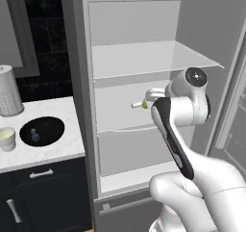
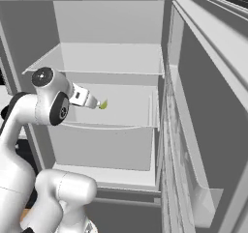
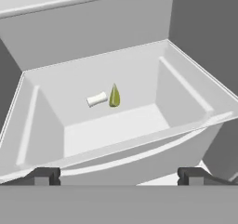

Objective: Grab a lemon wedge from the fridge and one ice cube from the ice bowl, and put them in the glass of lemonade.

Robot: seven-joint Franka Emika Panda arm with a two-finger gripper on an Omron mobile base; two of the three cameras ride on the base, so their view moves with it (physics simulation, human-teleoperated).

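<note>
So the fridge (image 1: pixel 144 58) stands open all around the claw (image 3: pixel 118 175), pale shelves above it and the door swung out to its right. Directly ahead of the claw and a bit below sits a white drawer bin (image 3: pixel 186 93). Way off to the claw's left, out on the counter, there's the black ice bowl (image 1: pixel 42 131) with the glass of lemonade (image 1: pixel 6 138) just beside it. The claw is spread wide, nothing in it. The lemon wedge (image 3: pixel 106 97) lies on the clear shelf over the bin, straight ahead, apart from the tips.
</note>
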